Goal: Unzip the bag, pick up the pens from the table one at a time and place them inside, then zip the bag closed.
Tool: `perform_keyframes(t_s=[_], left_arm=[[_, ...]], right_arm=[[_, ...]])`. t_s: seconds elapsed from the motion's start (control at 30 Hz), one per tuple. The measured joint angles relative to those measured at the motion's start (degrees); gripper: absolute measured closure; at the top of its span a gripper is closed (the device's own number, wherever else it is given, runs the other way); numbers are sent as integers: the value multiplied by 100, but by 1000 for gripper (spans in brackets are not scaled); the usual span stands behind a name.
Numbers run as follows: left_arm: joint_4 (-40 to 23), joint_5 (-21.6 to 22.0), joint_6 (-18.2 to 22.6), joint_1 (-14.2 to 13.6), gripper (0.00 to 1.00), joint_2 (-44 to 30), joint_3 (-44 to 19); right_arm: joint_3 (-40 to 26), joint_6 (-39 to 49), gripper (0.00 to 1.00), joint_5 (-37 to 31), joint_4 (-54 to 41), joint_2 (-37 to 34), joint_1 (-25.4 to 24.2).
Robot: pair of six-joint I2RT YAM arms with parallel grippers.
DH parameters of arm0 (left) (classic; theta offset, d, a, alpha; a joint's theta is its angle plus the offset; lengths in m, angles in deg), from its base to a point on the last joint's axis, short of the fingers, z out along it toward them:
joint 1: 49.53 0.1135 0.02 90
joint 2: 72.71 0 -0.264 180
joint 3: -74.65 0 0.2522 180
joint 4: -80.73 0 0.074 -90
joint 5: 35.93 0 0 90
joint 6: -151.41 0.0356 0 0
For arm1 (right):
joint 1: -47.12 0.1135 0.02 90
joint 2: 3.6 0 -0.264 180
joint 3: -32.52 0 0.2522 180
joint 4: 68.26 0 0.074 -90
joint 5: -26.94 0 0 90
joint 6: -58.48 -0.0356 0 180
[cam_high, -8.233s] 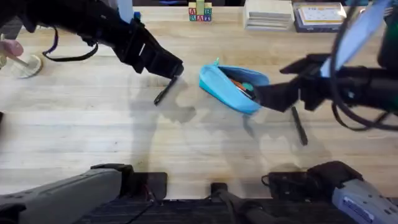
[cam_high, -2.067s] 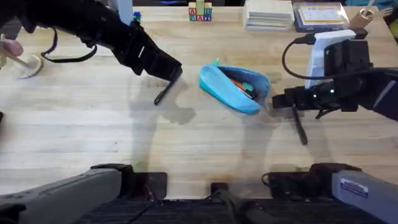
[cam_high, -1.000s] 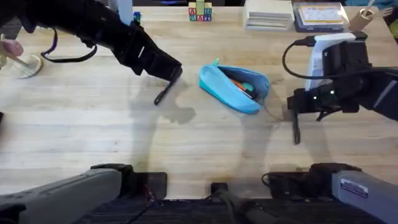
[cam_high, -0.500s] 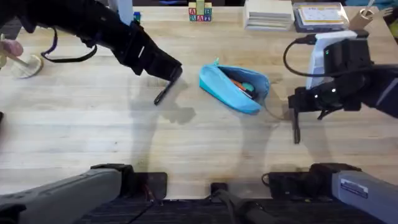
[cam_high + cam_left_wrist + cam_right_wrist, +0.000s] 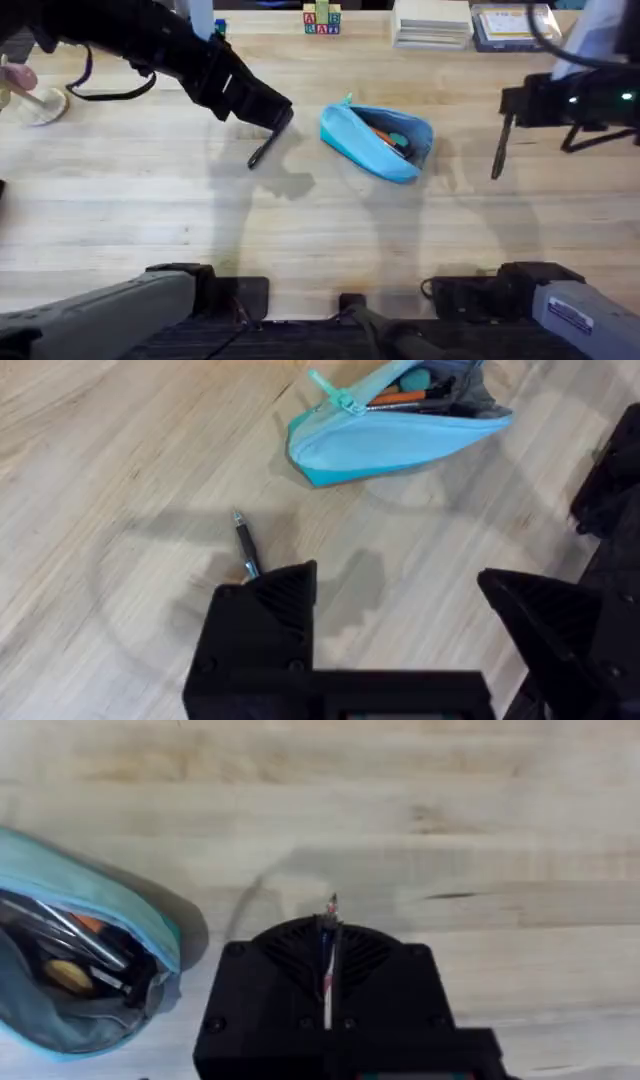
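We look down on the pale plank table (image 5: 320,230). Centre frame lies the unzipped bag (image 5: 375,142), its contents too jumbled to sort out. The right gripper (image 5: 508,108), at the right edge, clamps one pen (image 5: 498,158), which hangs down clear of the wood. At upper left the left gripper (image 5: 280,115) hovers spread over another pen (image 5: 264,151), whose top end it hides.

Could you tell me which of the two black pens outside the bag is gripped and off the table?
The pen on the right, clamped in the right gripper. The other pen lies on the table under the left gripper.
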Motion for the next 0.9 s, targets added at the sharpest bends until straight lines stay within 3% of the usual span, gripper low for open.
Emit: perform_keyframes(t_s=[0.33, 0.57, 0.9], left_arm=[[0, 0, 0, 0, 7, 0, 0], [2, 0, 0, 0, 7, 0, 0], [2, 0, 0, 0, 7, 0, 0]], right_arm=[[-96, 77, 972, 223, 21, 987, 0], [-114, 315, 972, 1269, 359, 1475, 0], [-136, 584, 972, 2918, 765, 1505, 1]])
